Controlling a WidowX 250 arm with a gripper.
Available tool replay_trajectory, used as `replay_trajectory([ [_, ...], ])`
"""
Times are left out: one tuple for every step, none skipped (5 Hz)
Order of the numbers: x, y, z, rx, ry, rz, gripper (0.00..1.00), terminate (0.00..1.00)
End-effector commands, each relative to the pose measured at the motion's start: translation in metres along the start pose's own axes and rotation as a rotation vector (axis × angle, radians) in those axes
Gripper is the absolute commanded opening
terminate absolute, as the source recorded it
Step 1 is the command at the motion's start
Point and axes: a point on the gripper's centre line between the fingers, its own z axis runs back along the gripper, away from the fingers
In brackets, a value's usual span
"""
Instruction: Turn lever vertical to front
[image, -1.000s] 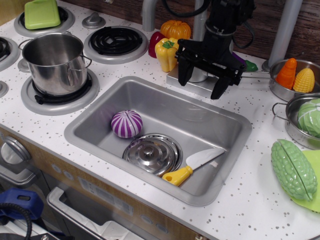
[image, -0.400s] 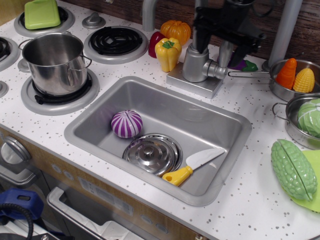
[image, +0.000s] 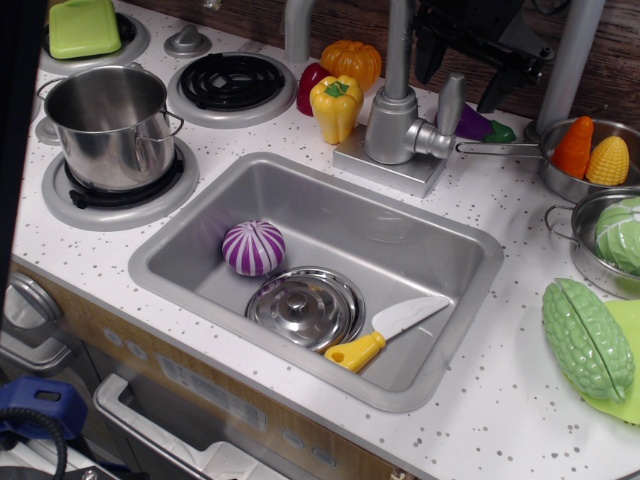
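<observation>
The grey faucet body (image: 392, 128) stands on its base behind the sink (image: 180, 235). The lever (image: 450, 102), a small flat grey paddle, joins the body's right side by a short stub and points upright. My black gripper (image: 462, 68) hangs at the top of the view, above and just behind the lever. Its fingers (image: 425, 55) are spread apart, holding nothing and not touching the lever. The gripper's upper part is cut off by the frame's top edge.
A thin pan handle (image: 498, 149) runs right from the lever to a pan with a carrot (image: 574, 148) and corn. A yellow pepper (image: 335, 106) and pumpkin (image: 351, 60) sit left of the faucet. The sink holds an onion (image: 253, 248), lid (image: 305, 307) and knife (image: 385, 333).
My gripper has risen from around the faucet body and moved up and to the right. The lever, hidden behind it a second ago, now shows standing upright.
</observation>
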Motion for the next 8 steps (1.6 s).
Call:
replay_trajectory([
  [0.011,0.004,0.015,-0.014,-0.083,0.011,1.0,0.0],
  [0.009,0.005,0.01,-0.032,-0.078,0.023,0.0,0.0],
  [0.007,0.005,0.009,-0.049,-0.068,0.038,0.0,0.0],
  [-0.001,0.002,0.011,-0.043,-0.031,0.063,0.0,0.0],
  [-0.019,-0.001,0.012,-0.034,0.064,0.081,0.0,0.0],
  [-0.035,-0.003,0.01,-0.064,0.149,0.08,0.0,0.0],
  [-0.041,-0.008,0.009,-0.079,0.195,0.098,0.0,0.0],
  [-0.051,-0.014,0.005,-0.088,0.215,0.124,0.0,0.0],
])
